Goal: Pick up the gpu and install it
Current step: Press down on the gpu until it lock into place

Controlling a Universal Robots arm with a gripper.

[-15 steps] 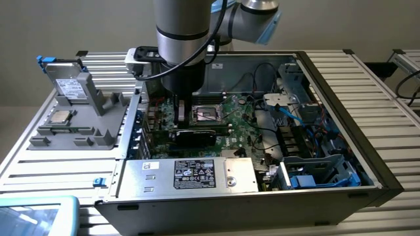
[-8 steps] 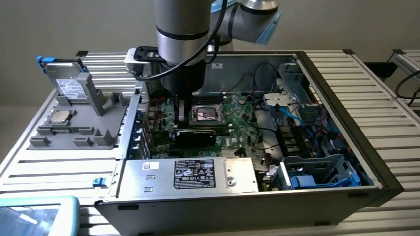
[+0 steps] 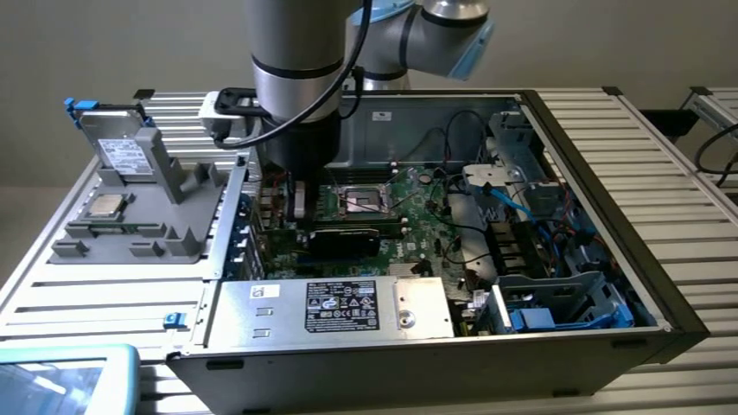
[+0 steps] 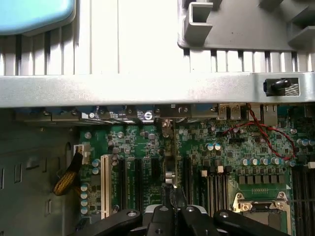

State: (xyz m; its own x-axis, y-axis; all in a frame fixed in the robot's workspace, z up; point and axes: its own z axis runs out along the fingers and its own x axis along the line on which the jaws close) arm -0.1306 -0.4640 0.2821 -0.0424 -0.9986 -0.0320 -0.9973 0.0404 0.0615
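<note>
The arm reaches down into the open computer case (image 3: pixel 600 216), which lies on its side on a slatted aluminium table (image 3: pixel 680 156). The gripper (image 3: pixel 297 203) is low over the green motherboard (image 3: pixel 398 203), toward the exterior view's left side of the case, near the rear wall.

Wrist view: the gripper (image 4: pixel 172 199) has its black fingers (image 4: pixel 178 196) drawn close together over a thin card seen edge-on, the gpu (image 4: pixel 169 162). The card stands upright, perpendicular to the motherboard (image 4: pixel 236 147), and runs from the fingers toward the case's rear wall (image 4: pixel 147 88). It sits in line with the row of expansion slots (image 4: pixel 120 182), between the black slots and the memory slots (image 4: pixel 211 184). Whether its lower edge is fully seated in a slot cannot be told.

Exterior view: the gpu itself is visible in front of the arm.

Other items:
- Processor socket (image 3: pixel 366 201) on the motherboard, just to the exterior view's right of the gripper.
- Power supply (image 3: pixel 334 307) with a label, along the near edge of the case.
- Grey parts fixture (image 3: pixel 138 216) on the table beside the case, holding 1 small silver processor chip (image 3: pixel 106 205).
</note>
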